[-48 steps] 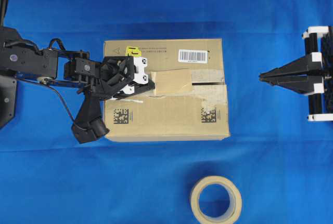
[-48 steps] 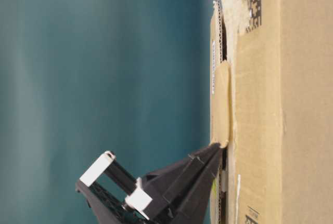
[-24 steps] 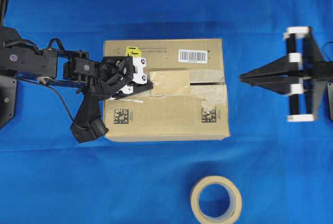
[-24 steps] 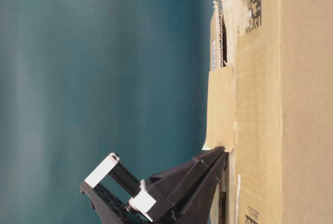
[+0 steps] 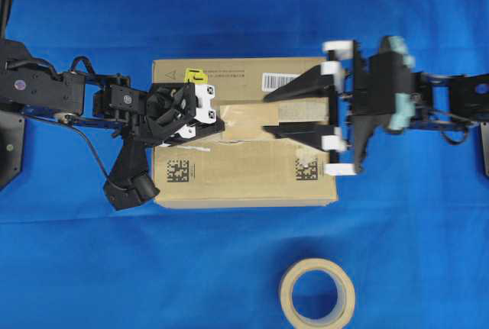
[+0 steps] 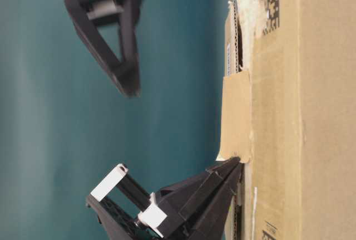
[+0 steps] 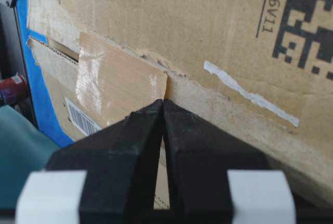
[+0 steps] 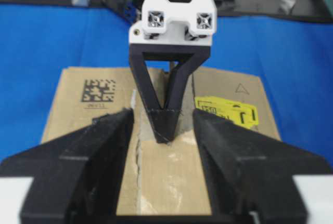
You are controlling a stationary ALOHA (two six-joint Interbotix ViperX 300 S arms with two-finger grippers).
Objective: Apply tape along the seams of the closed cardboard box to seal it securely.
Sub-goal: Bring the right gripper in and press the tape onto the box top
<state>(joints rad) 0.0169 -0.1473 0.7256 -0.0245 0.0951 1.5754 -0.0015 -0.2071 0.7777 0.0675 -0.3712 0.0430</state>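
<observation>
The cardboard box lies on the blue cloth, its yellow sticker at the far left corner. A short tan piece of tape runs along the top over the middle seam, one long edge standing off the cardboard in the table-level view. My left gripper is shut, its tips pinched at the tape's left end. My right gripper hangs open above the box's right half. Its fingers straddle the tape without touching it and point at the left gripper.
A beige tape roll lies flat on the cloth in front of the box. A white barcode label sits at the box's far edge, partly under my right finger. A thin white scrap sticks to the near flap.
My right gripper has swept in from the right edge to above the box and opened wide. The tape has gone from bowed to flatter. My left gripper has stayed put.
</observation>
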